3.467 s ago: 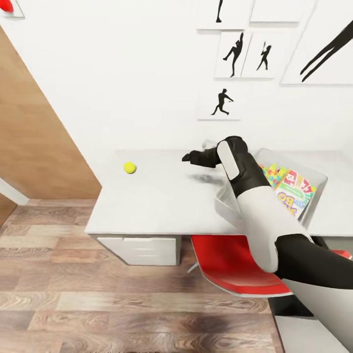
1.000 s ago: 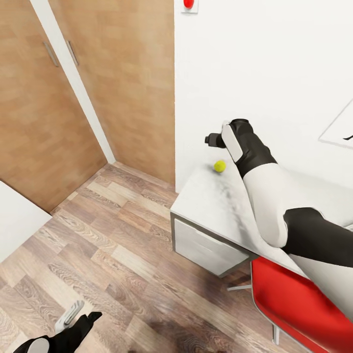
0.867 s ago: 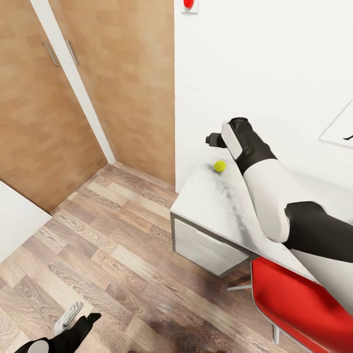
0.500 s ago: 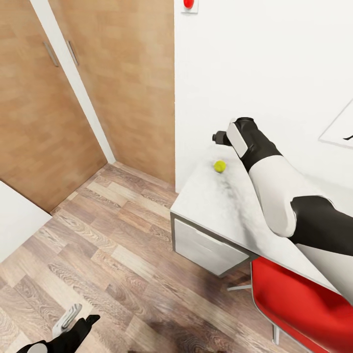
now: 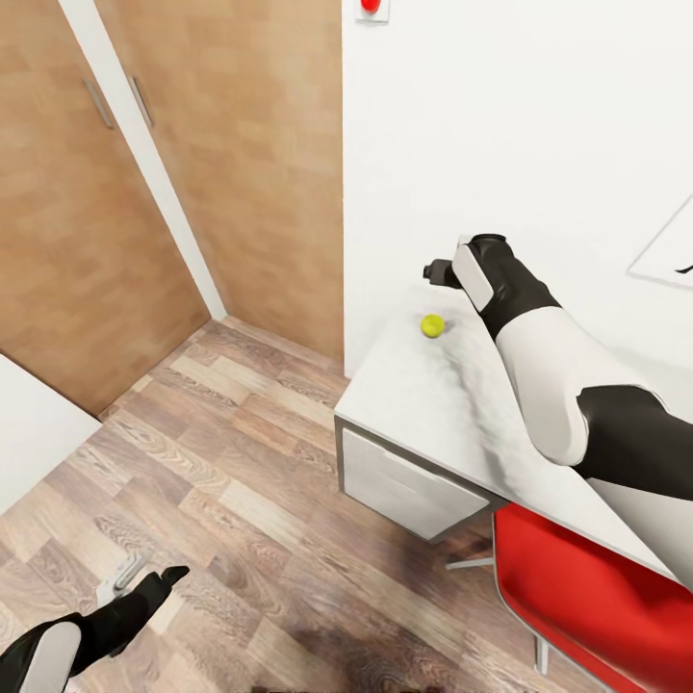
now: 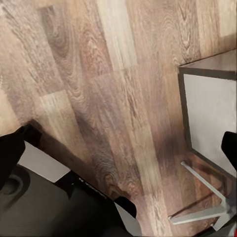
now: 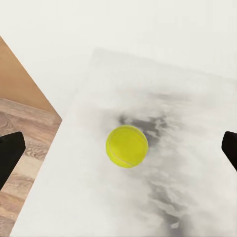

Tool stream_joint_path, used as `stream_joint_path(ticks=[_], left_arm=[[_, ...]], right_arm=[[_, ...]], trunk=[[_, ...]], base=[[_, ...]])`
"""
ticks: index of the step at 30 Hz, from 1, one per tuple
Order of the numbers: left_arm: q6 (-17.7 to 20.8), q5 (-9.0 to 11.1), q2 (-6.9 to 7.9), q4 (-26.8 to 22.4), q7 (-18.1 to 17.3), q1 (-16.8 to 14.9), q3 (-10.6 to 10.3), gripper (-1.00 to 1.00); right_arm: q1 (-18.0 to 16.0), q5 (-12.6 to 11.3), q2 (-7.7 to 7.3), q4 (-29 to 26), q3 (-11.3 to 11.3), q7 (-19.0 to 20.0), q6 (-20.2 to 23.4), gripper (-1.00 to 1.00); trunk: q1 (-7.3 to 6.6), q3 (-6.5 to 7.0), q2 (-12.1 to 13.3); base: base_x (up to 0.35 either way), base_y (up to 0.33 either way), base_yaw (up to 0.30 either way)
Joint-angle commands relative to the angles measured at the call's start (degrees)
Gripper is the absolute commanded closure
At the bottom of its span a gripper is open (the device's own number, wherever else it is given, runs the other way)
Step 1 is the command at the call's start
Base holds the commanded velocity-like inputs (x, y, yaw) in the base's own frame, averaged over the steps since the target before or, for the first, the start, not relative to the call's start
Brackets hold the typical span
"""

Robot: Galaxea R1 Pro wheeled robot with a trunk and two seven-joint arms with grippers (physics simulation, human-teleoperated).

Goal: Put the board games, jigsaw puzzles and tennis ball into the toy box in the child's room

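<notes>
The yellow tennis ball (image 5: 432, 325) lies on the table's pale speckled top (image 5: 414, 395), near the far corner by the white wall. My right gripper (image 5: 436, 272) hovers above and just behind it, open. In the right wrist view the tennis ball (image 7: 127, 146) sits midway between the dark fingertips (image 7: 10, 155), apart from both. My left gripper (image 5: 135, 589) hangs low over the wood floor, open and empty. The toy box, board games, jigsaw puzzles and bed are out of view.
A red chair (image 5: 587, 597) stands tucked at the table's front. A white drawer unit (image 5: 404, 486) sits under the table top; the left wrist view shows it (image 6: 212, 113) beside a chair leg (image 6: 202, 185). Wooden doors (image 5: 115, 192) line the left.
Since 3.5 s ago the camera has swung left, taking the toy box out of sight. Over the last second my right gripper shifted slightly right above the ball, and my left arm shifted a little.
</notes>
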Motion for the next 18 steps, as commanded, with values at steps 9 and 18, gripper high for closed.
stream_joint_path(ticks=[9, 18], left_arm=[[4.2, 1.6, 1.33, -0.5, 1.0, -4.1, -0.3, -1.0], [5.2, 1.7, 1.76, -0.6, 1.1, -3.9, -0.1, -1.0]], right_arm=[[0.1, -0.5, -0.29, 0.2, 0.1, -0.1, 0.1, -1.0], [0.2, -0.6, -0.44, 0.8, 0.1, 0.0, 0.1, -1.0]], trunk=[[0.01, -0.76, -0.1], [0.01, -1.57, -0.1]], base=[[0.0, 0.0, 0.0], [0.0, 0.0, 0.0]])
